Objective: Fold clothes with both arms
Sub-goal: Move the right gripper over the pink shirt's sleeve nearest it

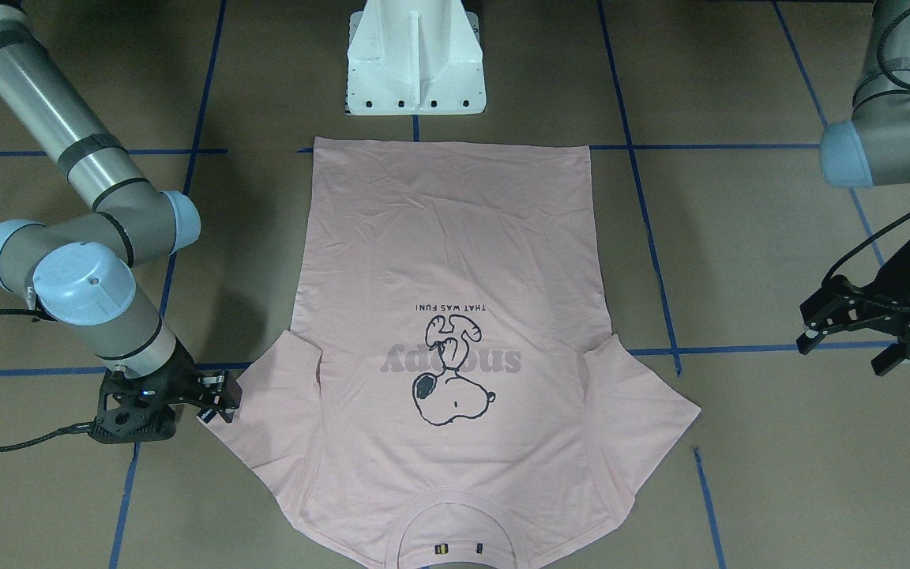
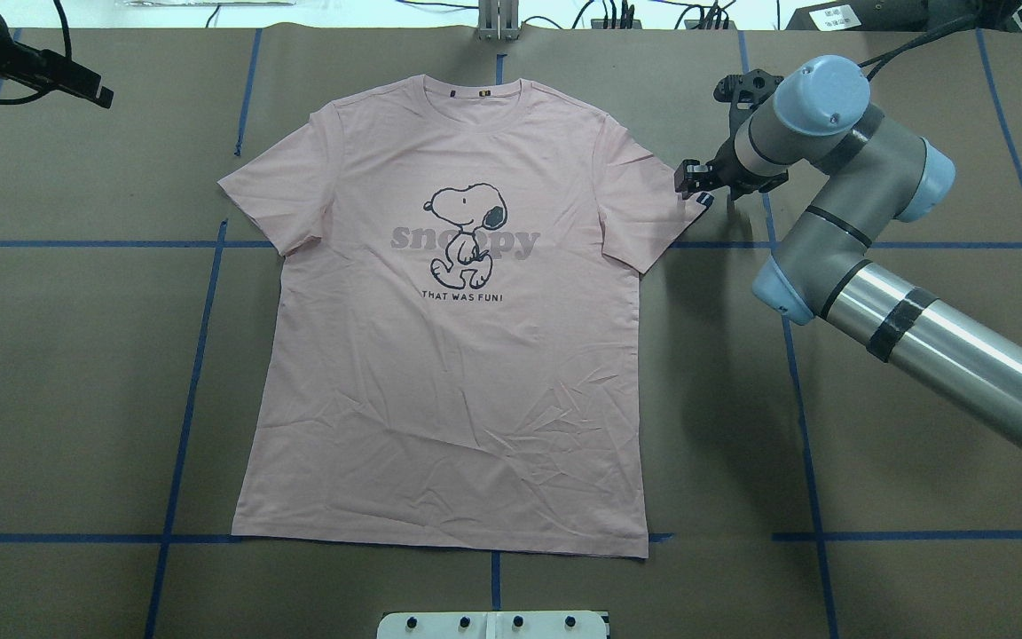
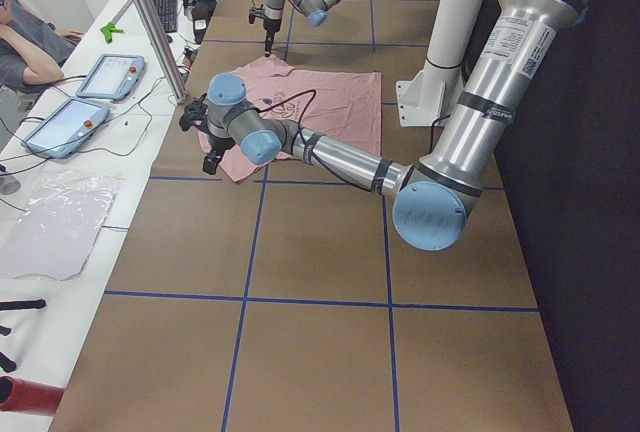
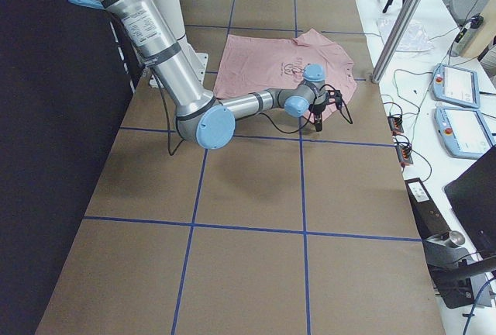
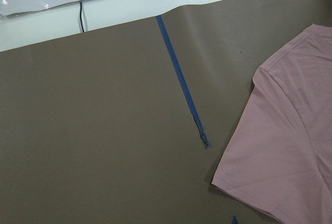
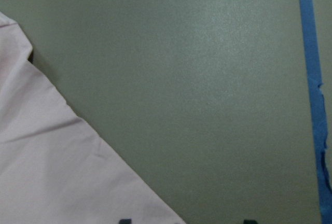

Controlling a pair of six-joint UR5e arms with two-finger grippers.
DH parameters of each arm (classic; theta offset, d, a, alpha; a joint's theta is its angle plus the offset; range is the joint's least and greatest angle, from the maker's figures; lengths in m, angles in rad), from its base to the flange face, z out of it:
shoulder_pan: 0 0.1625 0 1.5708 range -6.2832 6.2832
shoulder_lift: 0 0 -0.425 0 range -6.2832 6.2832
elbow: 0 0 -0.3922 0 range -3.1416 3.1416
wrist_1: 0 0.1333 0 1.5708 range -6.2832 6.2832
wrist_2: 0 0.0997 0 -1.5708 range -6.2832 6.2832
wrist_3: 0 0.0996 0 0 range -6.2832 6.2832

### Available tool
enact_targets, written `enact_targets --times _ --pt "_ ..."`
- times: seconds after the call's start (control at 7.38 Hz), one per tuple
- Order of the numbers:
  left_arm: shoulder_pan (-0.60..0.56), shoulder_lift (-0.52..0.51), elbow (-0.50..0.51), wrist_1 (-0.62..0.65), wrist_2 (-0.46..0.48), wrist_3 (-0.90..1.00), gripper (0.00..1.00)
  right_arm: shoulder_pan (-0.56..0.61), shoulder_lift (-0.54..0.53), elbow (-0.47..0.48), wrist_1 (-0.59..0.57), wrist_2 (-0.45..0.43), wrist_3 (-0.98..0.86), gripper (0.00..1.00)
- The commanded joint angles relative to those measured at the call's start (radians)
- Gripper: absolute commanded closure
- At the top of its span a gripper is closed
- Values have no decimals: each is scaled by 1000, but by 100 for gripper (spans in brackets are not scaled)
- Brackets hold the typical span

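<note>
The pale pink T-shirt [image 2: 458, 355] lies flat and face up on the brown table, Snoopy print [image 2: 467, 235] showing, collar at the far edge and hem toward the robot's base. My right gripper [image 2: 697, 186] is low at the tip of the right-hand sleeve [image 2: 644, 200]; its fingers stand apart, open, at the sleeve's corner [image 6: 62, 172]. In the front-facing view this gripper [image 1: 214, 401] touches the sleeve's edge. My left gripper [image 1: 846, 352] hangs open above the table, well off the other sleeve [image 1: 644, 411]. Its wrist view shows that sleeve [image 5: 280, 172] from above.
The white pedestal base [image 1: 415, 59] stands just behind the hem. Blue tape lines [image 2: 200, 355] grid the brown table cover. Past the far table edge are teach pendants [image 3: 110, 74], cables, a metal post [image 3: 150, 22] and a seated person [image 3: 25, 42].
</note>
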Motion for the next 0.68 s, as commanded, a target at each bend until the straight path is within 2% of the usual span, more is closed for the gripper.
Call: enact_targets --times 0.0,0.27,0.41,0.54 --pt "0 0 3 -2 0 2 0 0 2 2 0 4 -5 53" --pt "0 0 0 -2 -2 0 0 0 9 2 -1 4 -20 85" --pt "0 0 0 -2 -2 0 0 -2 14 4 -3 6 -20 97" --pt "0 0 0 -2 -2 -2 0 -3 15 10 -4 10 -20 100"
